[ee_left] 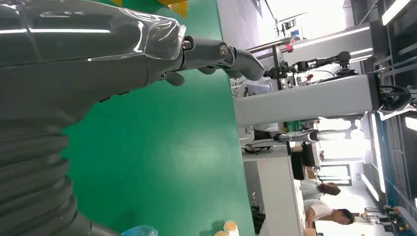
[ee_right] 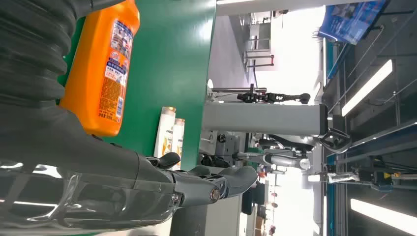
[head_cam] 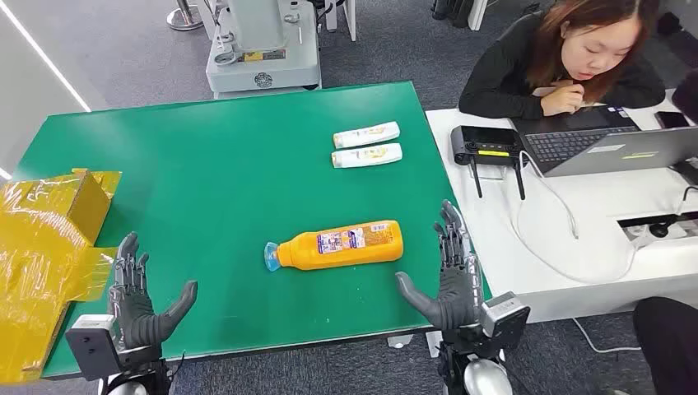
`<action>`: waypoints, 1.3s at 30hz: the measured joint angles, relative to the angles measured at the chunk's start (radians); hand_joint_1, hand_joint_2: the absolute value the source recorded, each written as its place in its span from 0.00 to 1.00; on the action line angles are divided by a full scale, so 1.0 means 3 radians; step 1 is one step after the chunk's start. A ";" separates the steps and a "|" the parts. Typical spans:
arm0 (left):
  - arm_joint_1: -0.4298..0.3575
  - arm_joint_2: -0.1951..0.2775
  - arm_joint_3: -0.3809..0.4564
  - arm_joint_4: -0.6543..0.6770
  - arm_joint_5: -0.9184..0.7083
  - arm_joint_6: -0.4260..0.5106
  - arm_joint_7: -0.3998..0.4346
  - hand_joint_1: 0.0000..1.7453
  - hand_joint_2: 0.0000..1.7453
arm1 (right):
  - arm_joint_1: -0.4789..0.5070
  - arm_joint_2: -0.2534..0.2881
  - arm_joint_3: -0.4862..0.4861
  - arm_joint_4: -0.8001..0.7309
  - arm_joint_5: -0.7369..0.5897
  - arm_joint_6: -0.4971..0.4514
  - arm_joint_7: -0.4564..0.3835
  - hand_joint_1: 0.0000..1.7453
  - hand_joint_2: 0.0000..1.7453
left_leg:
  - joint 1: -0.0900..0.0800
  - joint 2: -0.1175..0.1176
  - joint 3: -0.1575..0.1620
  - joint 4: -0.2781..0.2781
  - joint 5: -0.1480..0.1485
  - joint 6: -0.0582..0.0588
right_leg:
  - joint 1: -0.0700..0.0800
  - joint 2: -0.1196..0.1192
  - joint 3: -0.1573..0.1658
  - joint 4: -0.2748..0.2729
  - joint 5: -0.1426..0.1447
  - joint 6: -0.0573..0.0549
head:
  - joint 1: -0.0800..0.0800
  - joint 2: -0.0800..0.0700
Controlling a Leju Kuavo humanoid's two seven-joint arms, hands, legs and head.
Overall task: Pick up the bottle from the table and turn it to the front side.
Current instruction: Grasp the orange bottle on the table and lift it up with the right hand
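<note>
An orange bottle [head_cam: 341, 244] with a blue cap lies on its side in the middle of the green table [head_cam: 230, 164], cap pointing left, printed label up. The right wrist view shows the orange bottle [ee_right: 103, 69] close beside the hand. My right hand [head_cam: 449, 276] hovers just right of the bottle's base near the table's front right corner, fingers spread, holding nothing. My left hand [head_cam: 140, 296] is at the front left, well away from the bottle, fingers apart and empty. The bottle's blue cap [ee_left: 140, 230] peeks in at the edge of the left wrist view.
Two white shampoo bottles [head_cam: 366, 145] lie side by side at the back right of the table. A yellow taped box [head_cam: 49, 247] sits at the left edge. A person [head_cam: 568, 58] leans on a white desk [head_cam: 576, 222] with a laptop on the right.
</note>
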 joint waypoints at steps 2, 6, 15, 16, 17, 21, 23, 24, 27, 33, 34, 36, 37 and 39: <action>0.0002 0.0000 0.0011 -0.0002 0.0014 -0.0041 0.0026 0.00 1.00 | 0.0001 0.0008 -0.0022 -0.0002 0.0024 -0.0009 0.0015 0.00 1.00 | 0.0000 0.0000 0.0000 0.0000 0.0000 0.0000 | 0.0000 0.0000 0.0000 0.0000 0.0000 0.0000 | 0.0000 0.0000; 0.0020 -0.0008 0.0041 -0.0009 0.0034 -0.0168 0.0092 0.00 1.00 | 0.0029 0.0033 -0.0126 -0.0032 0.0115 -0.0026 0.0049 0.00 1.00 | 0.0000 0.0000 0.0001 0.0000 0.0000 0.0000 | 0.0000 0.0000 0.0000 0.0000 0.0000 0.0000 | 0.0000 0.0000; 0.0049 -0.0042 0.0052 -0.0029 -0.0029 -0.0268 0.0126 0.00 1.00 | 0.0158 0.0030 -0.0157 -0.0121 0.0691 -0.0180 0.0201 0.00 1.00 | 0.0000 0.0000 0.0000 0.0000 0.0000 0.0000 | 0.0000 0.0001 0.0000 0.0000 0.0000 0.0000 | 0.0000 0.0000; 0.0049 -0.0045 0.0052 -0.0029 -0.0041 -0.0281 0.0125 0.00 1.00 | 0.0150 0.0018 -0.0137 -0.0118 0.0904 -0.0224 0.0274 0.00 1.00 | 0.0000 0.0000 0.0000 0.0000 0.0000 0.0000 | 0.0000 0.0001 0.0000 0.0000 0.0000 0.0000 | 0.0000 0.0000; 0.0048 -0.0049 0.0052 -0.0029 -0.0053 -0.0298 0.0125 0.00 1.00 | 0.0130 -0.0003 -0.0112 -0.0109 0.1154 -0.0267 0.0362 0.00 1.00 | 0.0000 0.0001 0.0000 0.0000 0.0000 0.0000 | 0.0000 0.0001 0.0000 0.0000 0.0000 0.0000 | 0.0000 0.0000; 0.0015 -0.0064 0.0041 -0.0022 -0.0089 -0.0385 0.0123 0.00 1.00 | -0.0071 -0.0150 -0.0014 0.0006 0.2061 -0.0278 0.0691 0.00 1.00 | 0.0000 0.0005 0.0002 0.0000 0.0002 0.0002 | 0.0000 0.0003 0.0000 0.0000 0.0003 0.0002 | 0.0001 0.0000; -0.0019 -0.0067 0.0032 -0.0005 -0.0091 -0.0420 0.0123 0.00 1.00 | -0.0193 -0.0234 0.0017 0.0089 0.2308 -0.0228 0.0802 0.00 1.00 | 0.0000 0.0005 0.0001 0.0001 0.0003 0.0003 | 0.0000 0.0003 0.0000 0.0000 0.0005 0.0005 | 0.0001 0.0000; -0.0038 -0.0067 0.0025 0.0007 -0.0091 -0.0437 0.0122 0.00 1.00 | -0.0256 -0.0280 0.0036 0.0135 0.2438 -0.0206 0.0866 0.00 1.00 | 0.0000 0.0005 0.0001 0.0002 0.0003 0.0004 | 0.0000 0.0003 0.0001 0.0000 0.0006 0.0006 | 0.0001 0.0000; -0.0095 -0.0067 -0.0002 0.0052 -0.0092 -0.0488 0.0117 0.00 1.00 | -0.0466 -0.0442 0.0124 0.0311 0.2797 -0.0091 0.1052 0.00 1.00 | 0.0000 0.0006 0.0001 0.0004 0.0003 0.0004 | 0.0000 0.0003 0.0001 0.0000 0.0007 0.0008 | 0.0001 0.0000; -0.0193 -0.0067 -0.0048 0.0161 -0.0088 -0.0542 0.0092 0.00 1.00 | -0.1029 -0.0705 0.0406 0.0868 0.2962 0.0285 0.1181 0.00 1.00 | 0.0000 0.0012 0.0000 0.0008 0.0003 0.0004 | 0.0000 0.0010 0.0002 0.0000 0.0010 0.0009 | 0.0000 0.0000; -0.0207 -0.0067 -0.0052 0.0175 -0.0088 -0.0549 0.0090 0.00 1.00 | -0.1138 -0.0735 0.0468 0.0987 0.2970 0.0366 0.1197 0.00 1.00 | 0.0000 0.0013 0.0001 0.0009 0.0004 0.0005 | 0.0000 0.0011 0.0002 0.0001 0.0010 0.0009 | 0.0000 0.0000; -0.0237 -0.0067 -0.0063 0.0199 -0.0088 -0.0563 0.0089 0.00 1.00 | -0.1359 -0.0790 0.0608 0.1226 0.2986 0.0522 0.1229 0.00 1.00 | 0.0000 0.0014 0.0001 0.0009 0.0004 0.0005 | 0.0000 0.0012 0.0001 0.0001 0.0011 0.0008 | -0.0001 0.0000; -0.0250 -0.0067 -0.0068 0.0210 -0.0088 -0.0567 0.0089 0.00 1.00 | -0.1454 -0.0815 0.0680 0.1333 0.2989 0.0585 0.1241 0.00 1.00 | 0.0000 0.0013 0.0002 0.0009 0.0005 0.0006 | 0.0000 0.0011 0.0001 0.0001 0.0011 0.0008 | 0.0000 0.0000; -0.0265 -0.0066 -0.0074 0.0229 -0.0087 -0.0580 0.0090 0.00 1.00 | -0.1615 -0.0858 0.0812 0.1518 0.2990 0.0694 0.1253 0.00 1.00 | 0.0000 0.0012 0.0001 0.0010 0.0005 0.0007 | 0.0000 0.0010 0.0001 0.0001 0.0011 0.0009 | 0.0000 0.0000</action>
